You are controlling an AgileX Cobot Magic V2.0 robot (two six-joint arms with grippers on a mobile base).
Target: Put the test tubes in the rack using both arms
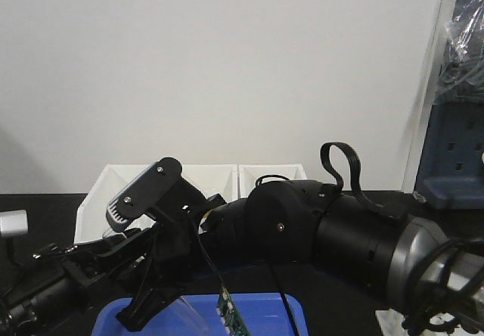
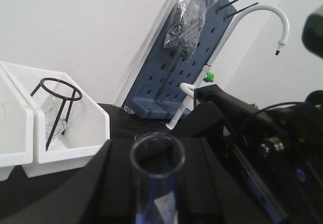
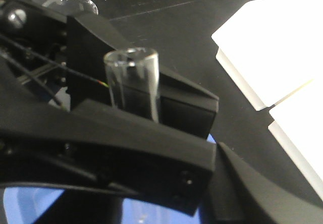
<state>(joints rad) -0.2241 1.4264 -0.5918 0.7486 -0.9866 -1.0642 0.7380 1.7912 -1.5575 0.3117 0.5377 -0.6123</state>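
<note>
In the left wrist view my left gripper (image 2: 157, 188) is shut on a clear glass test tube (image 2: 157, 156), whose open mouth points up between the two flat black fingers. The same tube (image 3: 132, 82) stands upright in the right wrist view, flanked by black finger blocks, above a blue tray (image 3: 166, 211). A black bar crosses in front of my right gripper's jaws, so I cannot tell how they stand. In the front view my right gripper (image 1: 151, 306) points down over the blue tray (image 1: 265, 313). The rack is out of view.
White bins (image 1: 219, 177) stand at the back; one holds a black wire stand (image 2: 55, 100). A blue pegboard (image 2: 176, 77) and a white faucet (image 2: 262, 17) stand behind. A glass beaker rim (image 3: 70, 3) and white bins (image 3: 272, 52) sit near the arms.
</note>
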